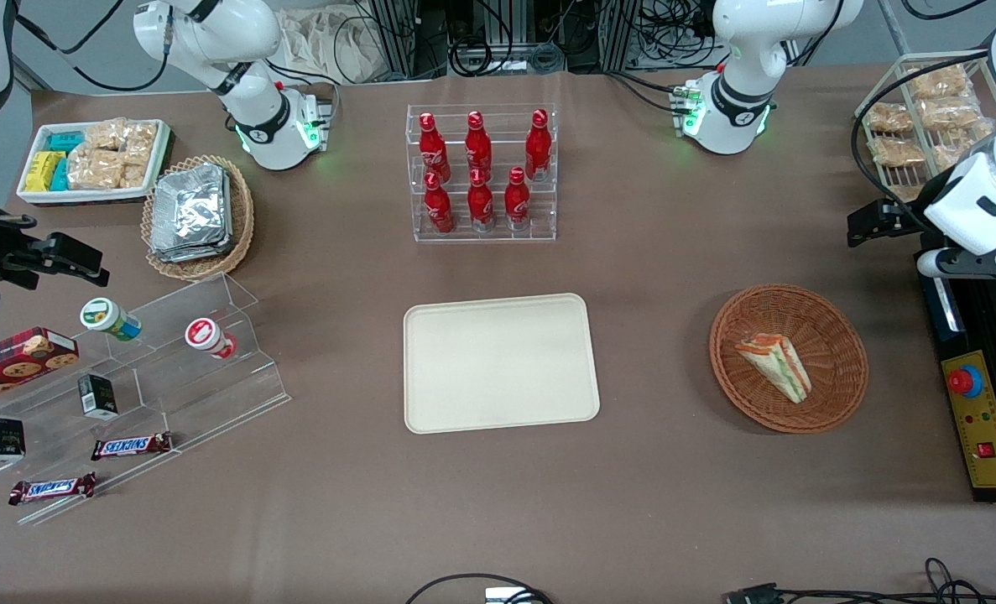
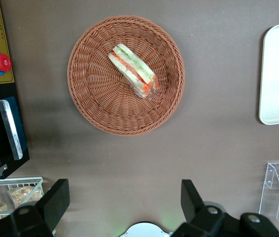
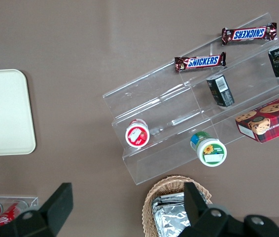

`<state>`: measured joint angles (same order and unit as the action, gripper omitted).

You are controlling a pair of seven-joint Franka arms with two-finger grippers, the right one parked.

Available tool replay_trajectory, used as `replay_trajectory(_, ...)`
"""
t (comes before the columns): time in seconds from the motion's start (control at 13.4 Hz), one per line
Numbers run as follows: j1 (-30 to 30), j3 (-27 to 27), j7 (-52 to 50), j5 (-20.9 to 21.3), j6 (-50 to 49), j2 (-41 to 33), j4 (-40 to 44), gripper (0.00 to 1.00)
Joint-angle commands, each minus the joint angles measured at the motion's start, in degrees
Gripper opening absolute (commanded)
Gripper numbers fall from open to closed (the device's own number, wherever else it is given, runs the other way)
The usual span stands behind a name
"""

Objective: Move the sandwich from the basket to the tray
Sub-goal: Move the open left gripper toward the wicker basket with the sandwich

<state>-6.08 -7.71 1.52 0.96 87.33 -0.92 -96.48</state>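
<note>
Counter: brown surface (image 1: 682,277) carrying all items listed.
Tray: cream rectangular tray (image 1: 500,362) at the middle of the counter, nothing on it.
Basket: reddish-brown wicker basket (image 1: 833,331) toward the working arm's end, well apart from the tray.
Sandwich: triangular wedge (image 1: 774,367) lying inside the basket, orange-red and green filling visible along its edge; untouched.
Working arm: raised above the counter at its own end, wrist camera looking straight down on the basket.
Jaws: the gripper (image 2: 122,205) hangs high above bare counter beside the basket, farther from the front camera than it; dark fingers (image 2: 55,200) spread wide, nothing between them.
Bottle rack: clear stand of red bottles (image 1: 481,172), farther from the front camera than the tray.
</note>
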Motion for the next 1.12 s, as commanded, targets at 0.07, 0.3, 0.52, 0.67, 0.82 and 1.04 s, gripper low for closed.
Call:
replay_trajectory(0.07,-0.4,-0.3,-0.7,0.3,-1.4,1.4,2.2,1.00)
replay_trajectory(0.3,-0.4,-0.2,-4.5,0.4,-1.2,3.7,2.7,1.00)
replay_trajectory(0.52,-1.7,-0.3,-9.8,0.4,-1.2,6.8,3.3,1.00)
replay_trajectory(0.67,-1.8,-0.3,-13.5,0.4,-0.4,9.3,3.3,1.00)
replay_trajectory(0.82,-1.9,-0.3,-18.3,0.4,2.3,12.2,3.2,1.00)
replay_trajectory(1.04,-1.8,-0.3,-22.9,0.4,7.0,17.0,3.1,1.00)
